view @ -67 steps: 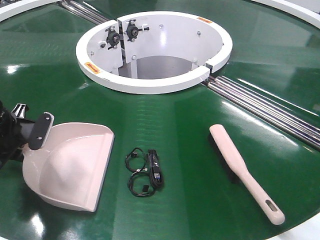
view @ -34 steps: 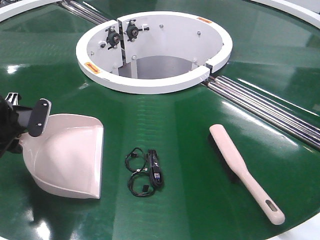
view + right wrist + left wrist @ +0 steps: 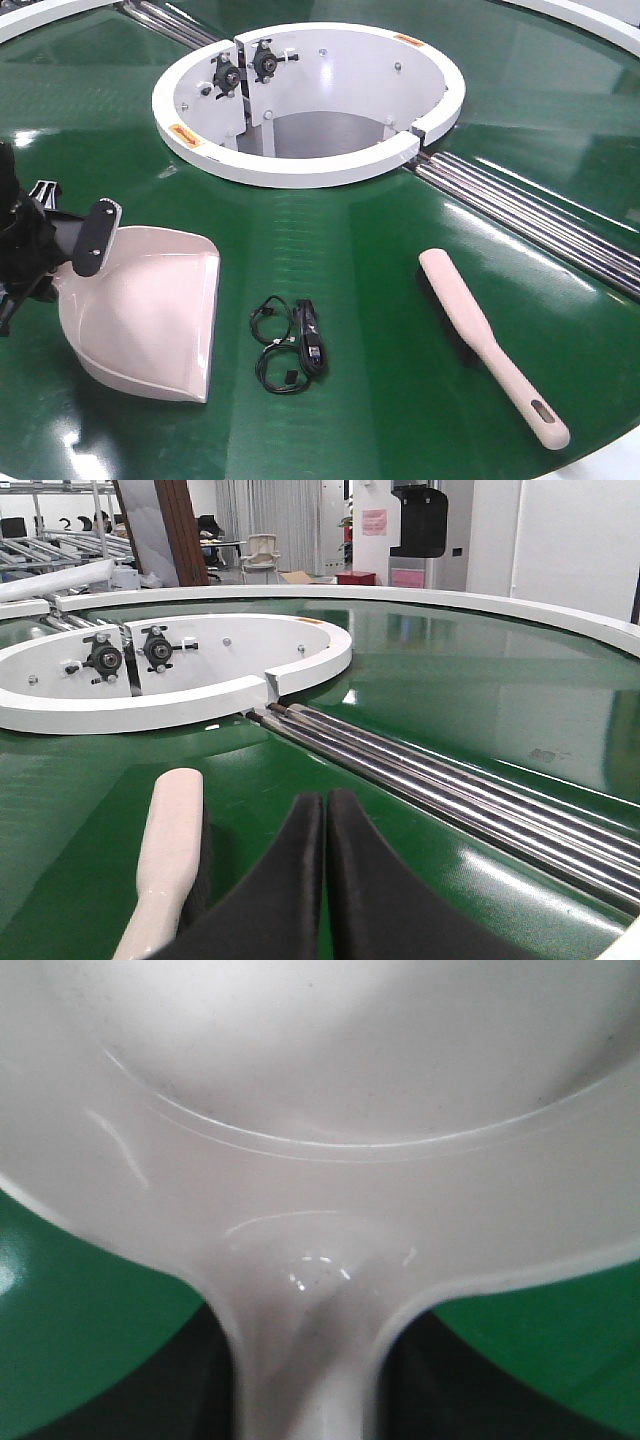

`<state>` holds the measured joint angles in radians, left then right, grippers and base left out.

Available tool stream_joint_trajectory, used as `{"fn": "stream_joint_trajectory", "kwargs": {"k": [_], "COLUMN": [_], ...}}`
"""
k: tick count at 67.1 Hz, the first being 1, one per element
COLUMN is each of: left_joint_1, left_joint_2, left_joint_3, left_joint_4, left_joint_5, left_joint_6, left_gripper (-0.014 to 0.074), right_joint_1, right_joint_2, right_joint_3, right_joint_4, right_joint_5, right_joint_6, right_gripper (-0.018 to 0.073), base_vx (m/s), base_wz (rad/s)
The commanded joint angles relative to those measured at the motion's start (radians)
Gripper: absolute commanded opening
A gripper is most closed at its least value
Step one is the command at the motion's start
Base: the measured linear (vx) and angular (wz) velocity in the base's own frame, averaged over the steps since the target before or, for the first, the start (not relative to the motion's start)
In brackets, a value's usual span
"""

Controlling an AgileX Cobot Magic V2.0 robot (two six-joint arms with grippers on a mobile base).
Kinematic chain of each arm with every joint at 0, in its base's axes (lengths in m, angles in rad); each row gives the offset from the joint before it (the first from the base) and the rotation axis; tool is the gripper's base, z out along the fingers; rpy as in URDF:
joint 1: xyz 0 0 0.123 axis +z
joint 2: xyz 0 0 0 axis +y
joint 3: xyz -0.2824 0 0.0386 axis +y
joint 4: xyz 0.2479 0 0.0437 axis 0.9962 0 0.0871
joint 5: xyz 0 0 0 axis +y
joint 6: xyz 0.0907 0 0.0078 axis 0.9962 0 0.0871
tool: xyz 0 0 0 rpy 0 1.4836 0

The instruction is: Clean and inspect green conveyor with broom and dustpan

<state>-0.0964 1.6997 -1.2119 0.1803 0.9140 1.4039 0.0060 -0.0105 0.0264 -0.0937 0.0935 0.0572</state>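
Observation:
The beige-pink dustpan point(image 3: 140, 310) is held a little above the green conveyor point(image 3: 380, 260) at the left, its open lip facing right. My left gripper point(image 3: 70, 255) is shut on the dustpan's handle, which it mostly hides. In the left wrist view the dustpan point(image 3: 330, 1110) fills the frame and its handle runs down between the dark fingers point(image 3: 195, 1385) of my left gripper point(image 3: 310, 1400). The beige broom point(image 3: 480, 335) lies free at the right, bristles down. My right gripper point(image 3: 325, 805) hovers shut and empty just right of the broom point(image 3: 170, 860).
A black cable bundle point(image 3: 295, 340) lies between the dustpan's lip and the broom. The white ring hub point(image 3: 300, 165) sits behind at centre, also seen as a white ring hub point(image 3: 150, 705) from the right wrist. Silver rails point(image 3: 530, 215) run diagonally at the right.
My left gripper has swung the dustpan: it drew back left, then shifted right again, its lip now straighter and facing the cables. Broom, cables and right gripper have not moved.

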Motion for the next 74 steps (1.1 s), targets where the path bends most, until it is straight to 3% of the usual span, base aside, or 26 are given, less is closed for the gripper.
{"fn": "stream_joint_trajectory", "kwargs": {"k": [1, 18, 74], "left_joint_1": [-0.028, -0.059, -0.059], "left_joint_2": [-0.033, 0.003, 0.008], "left_joint_3": [-0.024, -0.024, -0.024], "left_joint_4": [-0.029, -0.051, -0.052], "left_joint_5": [0.001, 0.010, 0.048], "left_joint_6": [0.057, 0.068, 0.067], "left_gripper": [-0.0007, -0.0007, -0.0007], "right_joint_1": [-0.004, -0.004, -0.004], "right_joint_2": [-0.018, -0.018, -0.018], "right_joint_3": [0.012, 0.012, 0.012], "right_joint_4": [-0.008, -0.008, -0.008], "right_joint_5": [-0.074, -0.074, -0.075], "right_joint_6": [-0.001, -0.001, -0.001], "right_gripper": [-0.0010, -0.0010, -0.0010], "base_vx": [0.00, 0.00, 0.00], "base_wz": [0.00, 0.00, 0.00]}}
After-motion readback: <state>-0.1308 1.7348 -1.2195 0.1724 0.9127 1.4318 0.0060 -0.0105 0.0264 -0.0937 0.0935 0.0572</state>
